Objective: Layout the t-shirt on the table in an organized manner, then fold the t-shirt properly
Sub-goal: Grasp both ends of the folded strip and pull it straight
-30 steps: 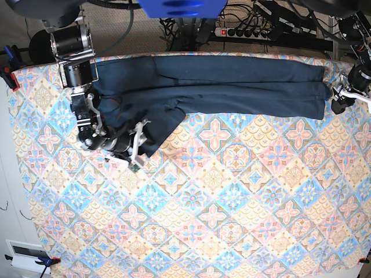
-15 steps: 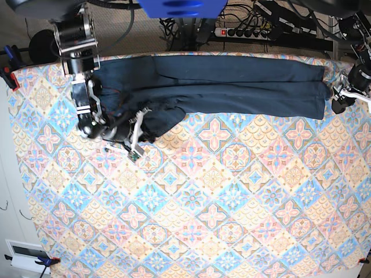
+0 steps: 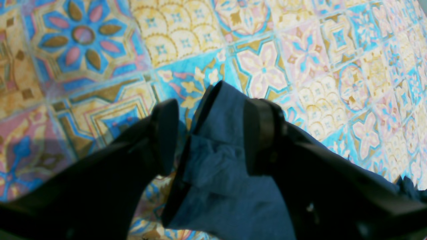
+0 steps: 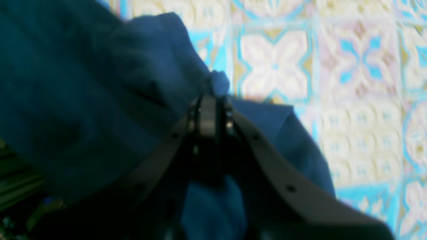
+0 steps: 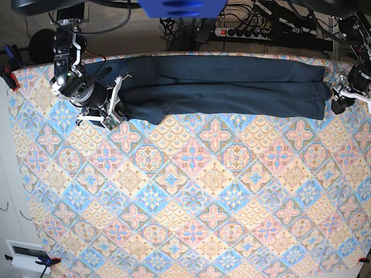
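The navy t-shirt (image 5: 220,87) lies as a long folded strip along the far edge of the table (image 5: 203,197). My right gripper (image 5: 116,98) is at the strip's left end. In the right wrist view it (image 4: 208,110) is shut on a bunched fold of the t-shirt (image 4: 83,100), held well above the cloth-covered table (image 4: 350,100). My left gripper (image 5: 341,96) is at the strip's right end. In the left wrist view it (image 3: 213,130) is open, its fingers (image 3: 165,133) astride a corner of the t-shirt (image 3: 220,173) resting on the table (image 3: 83,66).
A power strip and cables (image 5: 243,32) lie behind the far edge. A red clamp (image 5: 8,75) grips the table's far-left corner. A white box (image 5: 26,255) sits off the near-left corner. A blue mount (image 5: 179,7) is at the top centre.
My right gripper has carried the hanging left flap of the t-shirt up and left, from the table's middle-left onto the strip's left end. The left gripper has not moved.
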Robot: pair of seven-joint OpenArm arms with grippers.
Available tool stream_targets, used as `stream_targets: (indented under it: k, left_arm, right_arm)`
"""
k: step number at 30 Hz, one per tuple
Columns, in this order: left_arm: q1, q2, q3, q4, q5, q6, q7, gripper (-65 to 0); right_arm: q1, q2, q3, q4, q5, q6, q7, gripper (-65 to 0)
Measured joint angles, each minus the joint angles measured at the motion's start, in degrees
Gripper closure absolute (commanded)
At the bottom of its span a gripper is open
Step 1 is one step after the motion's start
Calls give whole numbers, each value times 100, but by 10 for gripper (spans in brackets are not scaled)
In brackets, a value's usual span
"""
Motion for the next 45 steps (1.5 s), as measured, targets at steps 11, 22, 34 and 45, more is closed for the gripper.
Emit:
stream_targets:
  k: [11,22,34,45]
  left_arm:
    - [0,-13,0,-11,20,9,-46,-307]
    - [24,-168,2,-11,254,-11,2,-313]
    - [26,-826,1123,-157,710,-26,846,-462]
    - [-101,-1187,2031,-874,769,-26,822,-567]
  right_arm:
    - [-905,293,789,24,1368,0,-46,-5]
    - [-898,271,748,11,645,0,-568,-61]
    - [-883,240,1019,11,568,0,-540,-197]
    - [-723,214,1003,11,568,2,-560,-197]
